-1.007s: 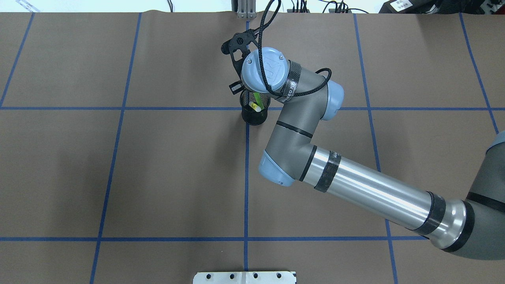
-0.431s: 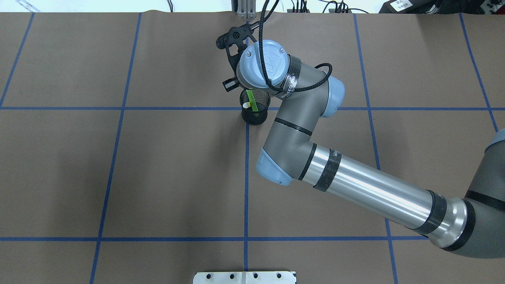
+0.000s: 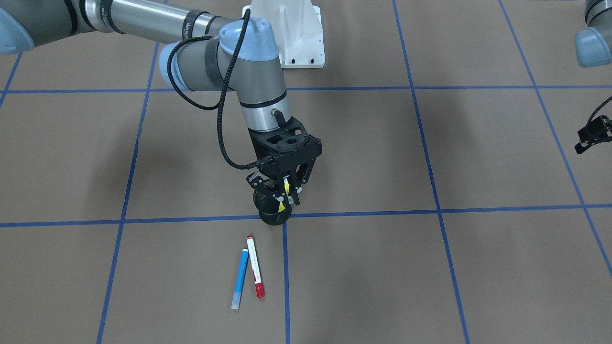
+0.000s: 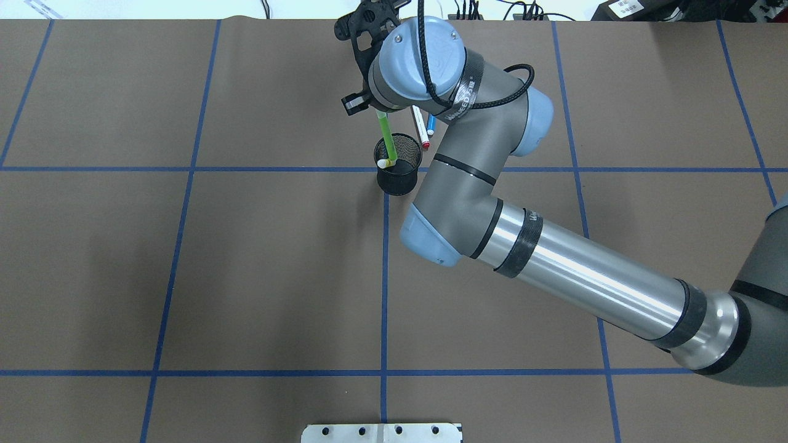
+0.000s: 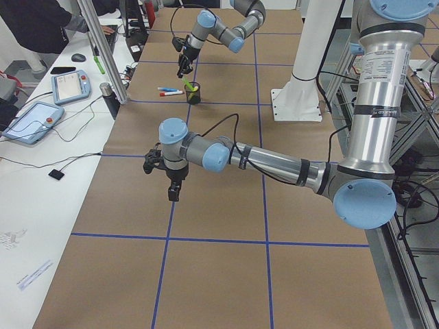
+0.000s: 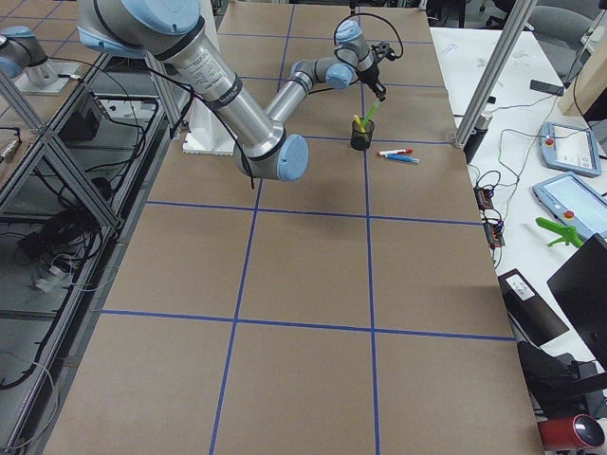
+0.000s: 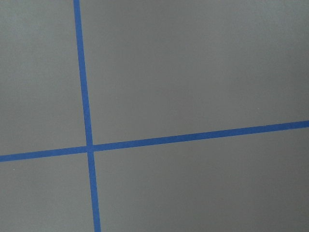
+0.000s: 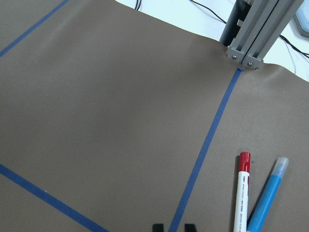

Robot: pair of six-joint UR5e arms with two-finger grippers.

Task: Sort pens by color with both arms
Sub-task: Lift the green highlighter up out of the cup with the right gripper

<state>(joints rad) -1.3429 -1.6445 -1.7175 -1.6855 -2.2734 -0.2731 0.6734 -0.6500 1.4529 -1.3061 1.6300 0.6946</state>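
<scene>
My right gripper [image 3: 286,189] is shut on the fluorescent green pen [image 4: 387,139] and holds it tilted above the black mesh cup [image 4: 400,179], the pen's lower white tip at the cup's rim. A yellow pen [image 6: 358,123] stands in the cup. The blue pen [image 3: 240,278] and the white pen with red ends [image 3: 255,265] lie side by side on the table beyond the cup; they also show in the right wrist view, blue [image 8: 268,195] and white [image 8: 241,193]. My left gripper [image 5: 171,184] hovers over bare table far from the pens; I cannot tell whether it is open.
Brown paper with blue tape grid lines [image 4: 385,277] covers the table. A metal post [image 8: 248,34] stands at the far edge behind the pens. The white pedestal base [image 3: 291,38] is on the robot's side. Operator devices [image 5: 41,116] lie on the side bench.
My right gripper has risen and moved toward the far edge, drawing the green pen up out of the cup. The blue and white pens now show from under the wrist.
</scene>
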